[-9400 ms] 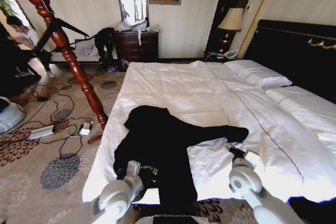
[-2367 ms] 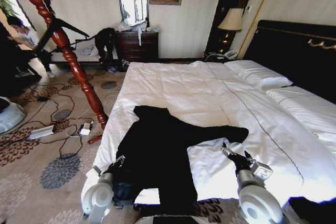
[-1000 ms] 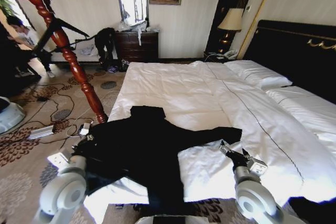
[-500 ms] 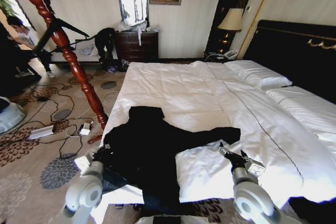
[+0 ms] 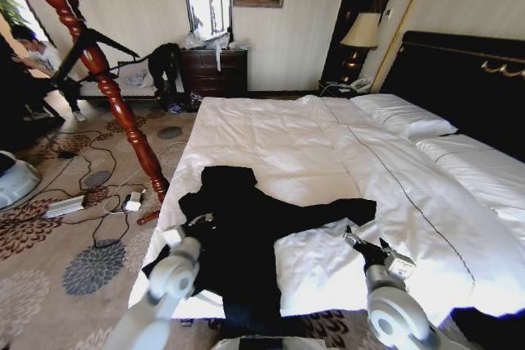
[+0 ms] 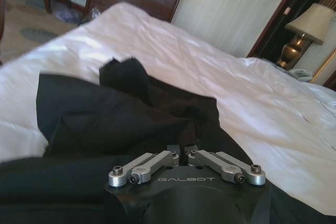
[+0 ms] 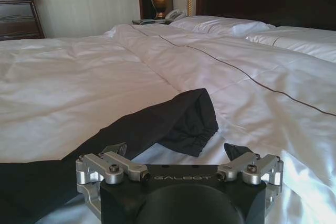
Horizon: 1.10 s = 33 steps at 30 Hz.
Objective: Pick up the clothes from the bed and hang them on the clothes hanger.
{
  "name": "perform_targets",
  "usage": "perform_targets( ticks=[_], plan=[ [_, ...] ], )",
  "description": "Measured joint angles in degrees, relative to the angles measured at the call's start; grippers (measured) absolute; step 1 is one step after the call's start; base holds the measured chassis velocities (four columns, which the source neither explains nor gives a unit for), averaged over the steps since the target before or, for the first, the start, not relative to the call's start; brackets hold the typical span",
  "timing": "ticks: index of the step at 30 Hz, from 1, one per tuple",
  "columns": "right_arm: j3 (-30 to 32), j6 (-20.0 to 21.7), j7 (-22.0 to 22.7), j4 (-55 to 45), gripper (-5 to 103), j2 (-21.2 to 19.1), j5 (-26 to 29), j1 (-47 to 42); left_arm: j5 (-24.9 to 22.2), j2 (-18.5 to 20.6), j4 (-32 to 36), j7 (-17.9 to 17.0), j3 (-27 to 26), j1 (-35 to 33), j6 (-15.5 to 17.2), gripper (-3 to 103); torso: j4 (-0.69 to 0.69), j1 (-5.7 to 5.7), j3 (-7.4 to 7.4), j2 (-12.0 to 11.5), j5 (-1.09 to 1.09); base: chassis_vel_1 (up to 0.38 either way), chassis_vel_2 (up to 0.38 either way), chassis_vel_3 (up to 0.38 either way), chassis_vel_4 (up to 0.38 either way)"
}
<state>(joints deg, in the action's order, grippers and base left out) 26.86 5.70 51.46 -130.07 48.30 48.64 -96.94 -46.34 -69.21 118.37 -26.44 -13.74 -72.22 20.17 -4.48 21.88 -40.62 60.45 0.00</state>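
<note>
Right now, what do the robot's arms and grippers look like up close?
Both arms are smooth pale grey with rounded, drum-like joints. The left gripper and right gripper each have a black body marked GALBOT in pale letters, silver metal linkages fastened with dark screws, and dark fingers.

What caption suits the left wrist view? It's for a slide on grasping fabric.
Left gripper, fingers shut on a fold of the black jacket lying on the white bed.

I'm in a hotel-style bedroom: wide white bed [image 5: 344, 153], bedside lamp [image 5: 359, 34], dresser [image 5: 215, 70], patterned carpet [image 5: 74, 243].
</note>
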Motion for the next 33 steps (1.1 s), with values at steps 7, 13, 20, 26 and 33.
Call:
perform_targets(
  ticks=[7, 13, 20, 26, 33],
  plan=[
    [-0.06, -0.42, -0.65, 0.79, 100, -0.47, -1.05, -0.13, -4.1, -7.05, -0.67, -7.32, 3.31, 1.22, 5.37, 23, 0.02, 0.0, 0.0, 0.0, 0.0, 0.0, 0.0, 0.0, 0.0],
    [-0.39, -0.44, -0.51, 1.15, 100, -0.46, 0.09, 1.79, -11.53, -5.76, 9.15, -10.73, 1.93, -4.16, 12.2, 44, 0.02, 0.0, 0.0, 0.0, 0.01, 0.0, 0.0, 0.0, 0.0],
    [-1.05, -0.37, -0.32, 1.15, 100, 0.0, 0.98, 3.53, -13.58, -2.43, 17.35, -12.52, -5.92, -12.67, 15.03, 72, 0.04, -0.01, 0.01, 0.0, 0.0, 0.0, 0.0, 0.0, 0.0],
    [-0.64, -0.29, -0.2, 0.14, 100, 0.94, 0.42, 2.26, -11.56, -1.58, 19.48, -15.02, -5.87, -15.99, 18.76, 93, 0.0, -0.01, 0.01, 0.0, -0.02, 0.0, 0.0, 0.0, 0.0],
    [0.56, -0.27, -0.13, -1.49, 100, 1.42, -0.94, -0.59, -8.4, -1.98, 24.89, -15.78, -12.28, -20.99, 16.9, 100, 0.02, -0.02, 0.01, 0.01, -0.01, 0.0, 0.0, 0.0, 0.0]
  ],
)
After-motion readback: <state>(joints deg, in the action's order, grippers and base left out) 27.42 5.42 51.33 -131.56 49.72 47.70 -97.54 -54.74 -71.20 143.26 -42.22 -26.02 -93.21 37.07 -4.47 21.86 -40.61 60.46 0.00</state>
